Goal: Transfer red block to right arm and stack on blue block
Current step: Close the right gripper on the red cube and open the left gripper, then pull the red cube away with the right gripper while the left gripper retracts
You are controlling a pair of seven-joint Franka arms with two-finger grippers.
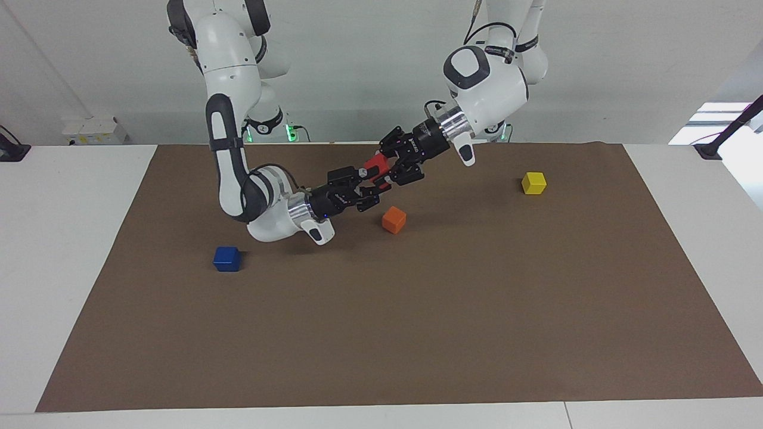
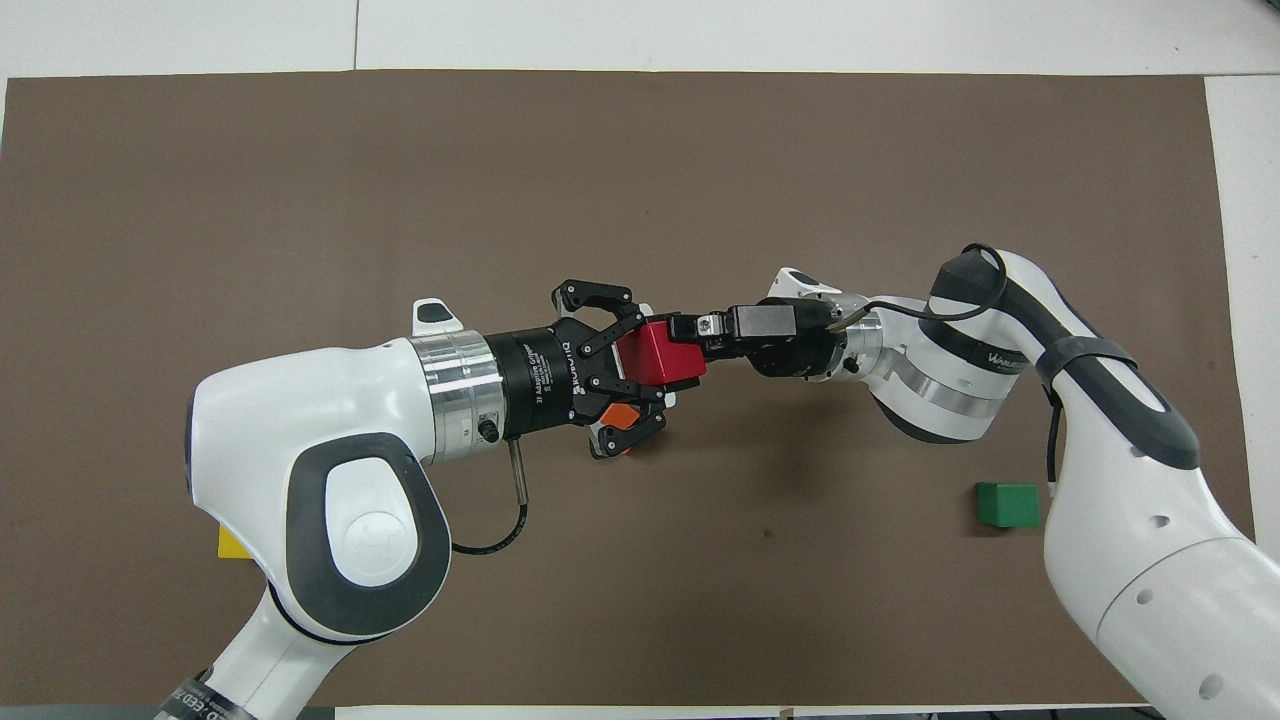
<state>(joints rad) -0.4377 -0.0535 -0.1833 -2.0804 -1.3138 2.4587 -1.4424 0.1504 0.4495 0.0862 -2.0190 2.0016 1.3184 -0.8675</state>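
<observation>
Pressed against two sides of the red block (image 2: pixel 662 352), the fingers (image 2: pixel 628 318) of the left gripper (image 2: pixel 648 355), so gripping it. Up in the air with it, over the mat (image 1: pixel 417 333) and high above the orange block (image 1: pixel 394 220). Meeting the same red block from the right arm's end, the right gripper (image 2: pixel 690 335), turned edge-on from above and touching the block or very nearly so; cannot tell whether closed on it yet. Judging by that: pickup done, both arms brought together, handover in progress but not shown complete. Left to do, by this reading: release by the left, a carry toward the right arm's end of the table, then a placement on the blue block (image 1: pixel 227 259), which sits alone on the mat with nothing on top. Counted: two arms, two grippers, one mat. Five blocks in all, one of each colour: one red, one blue, one orange, one yellow (image 1: pixel 533 183) toward the left arm's end, one green (image 2: pixel 1007 504) beside the right arm, seen only from above.
</observation>
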